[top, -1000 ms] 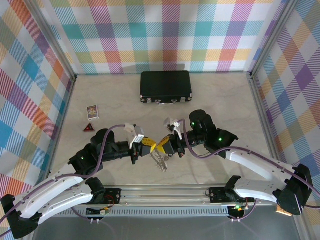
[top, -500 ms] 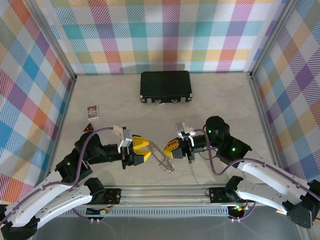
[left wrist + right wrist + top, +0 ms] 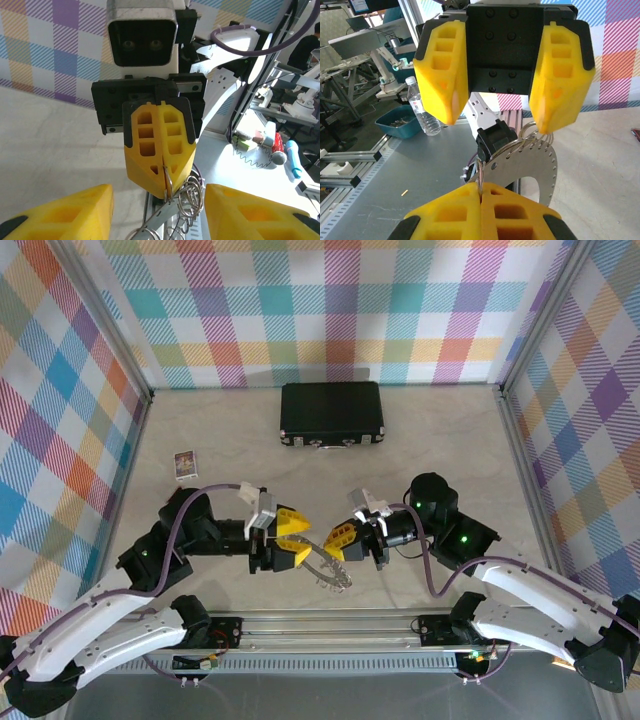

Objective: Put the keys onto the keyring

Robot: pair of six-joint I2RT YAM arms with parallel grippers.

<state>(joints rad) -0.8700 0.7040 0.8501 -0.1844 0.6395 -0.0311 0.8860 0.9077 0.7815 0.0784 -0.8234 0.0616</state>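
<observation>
Status: incomplete, in my judgement. The keys (image 3: 330,570), a silvery flat wreath strung with wire loops, hang in the air above the middle of the table's (image 3: 450,440) near edge. They hang from a thin loop, probably the keyring (image 3: 480,176); threading cannot be confirmed.

Pose: the right gripper (image 3: 332,540) is clamped tight on that loop. The left gripper (image 3: 303,542) faces it nose to nose, jaws parted and empty. Both forearms reach inward, roughly level.

Left tool (image 3: 304,543), right tool (image 3: 331,542) yellow; keys (image 3: 331,571) silvery; case (image 3: 331,412) black; walls (image 3: 340,310) multicolour plaid.
</observation>
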